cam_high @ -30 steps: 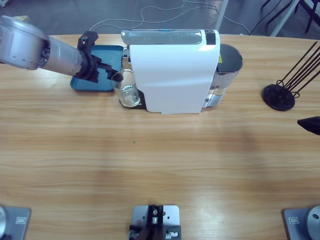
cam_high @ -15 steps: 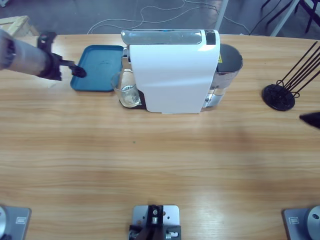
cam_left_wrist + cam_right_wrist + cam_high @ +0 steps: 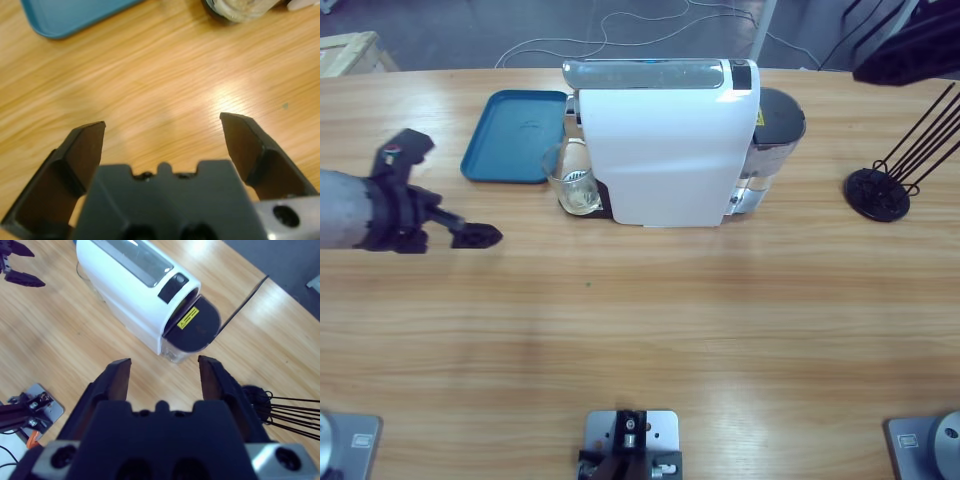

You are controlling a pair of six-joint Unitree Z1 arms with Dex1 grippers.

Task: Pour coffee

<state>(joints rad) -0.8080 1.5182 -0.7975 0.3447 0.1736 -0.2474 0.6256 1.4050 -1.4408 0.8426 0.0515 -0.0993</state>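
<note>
The white coffee machine point(image 3: 665, 140) stands at the back middle of the table. A clear glass tumbler point(image 3: 575, 182) sits under its spout on the left side, and its bottom looks pale. The coffee is out of view. My left gripper point(image 3: 485, 237) hovers open and holding nothing over bare wood, left of and in front of the glass. In the left wrist view that gripper point(image 3: 162, 125) has the glass point(image 3: 242, 7) at the top edge. My right gripper point(image 3: 164, 362) is open, raised high and looking down on the machine point(image 3: 135, 290).
A blue tray point(image 3: 515, 135) lies left of the machine. A black wire stand point(image 3: 880, 190) sits at the right. The right arm's dark bulk point(image 3: 910, 50) fills the high view's upper right corner. Cables trail on the floor behind the table.
The left gripper drew away from the glass, leftward past the tray, then forward onto open table. The right arm's black part left the right edge and now shows at the upper right corner.
</note>
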